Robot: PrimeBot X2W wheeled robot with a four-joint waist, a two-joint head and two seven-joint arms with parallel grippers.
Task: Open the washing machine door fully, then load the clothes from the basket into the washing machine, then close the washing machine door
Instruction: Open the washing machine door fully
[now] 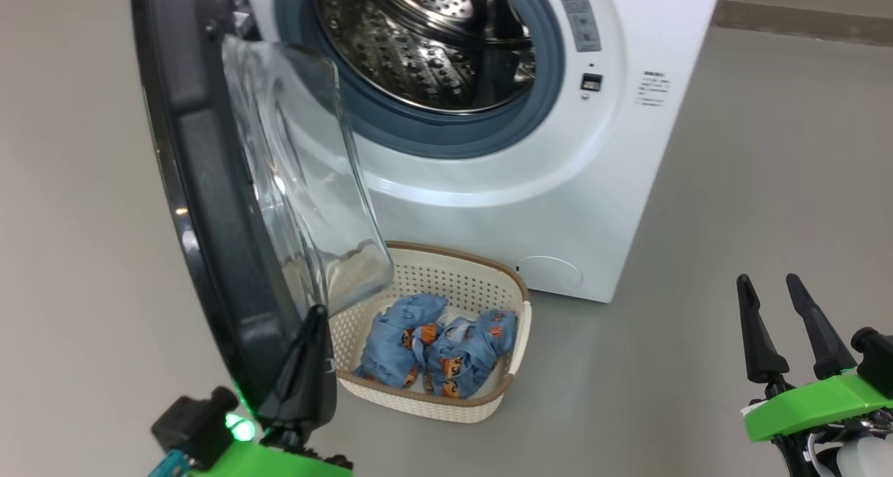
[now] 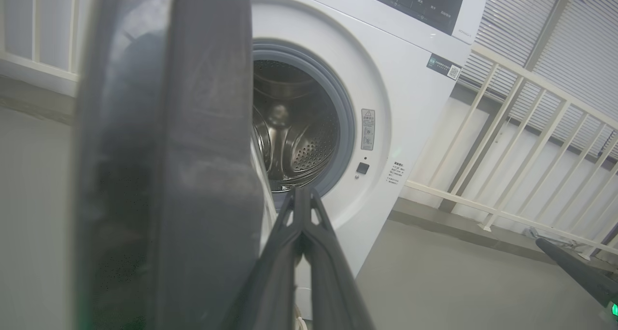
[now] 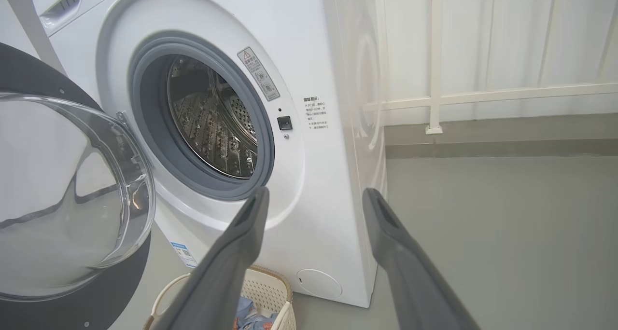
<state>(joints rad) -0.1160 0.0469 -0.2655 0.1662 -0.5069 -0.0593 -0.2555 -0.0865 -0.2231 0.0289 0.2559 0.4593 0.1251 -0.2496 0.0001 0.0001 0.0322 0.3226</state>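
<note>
Both grippers hold nothing: left gripper (image 1: 317, 313) closed beside the washing machine door (image 1: 209, 184), right gripper (image 1: 767, 282) spread. The clothes (image 1: 439, 351) lie in the basket (image 1: 418, 402).

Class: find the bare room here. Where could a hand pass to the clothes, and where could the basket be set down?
Free: grey floor right of the basket and washing machine, up to the open right hand; the drum mouth inside the seal. Crowded: the basket's left end, under the glass bowl of the door, with the shut left hand alongside.
</note>
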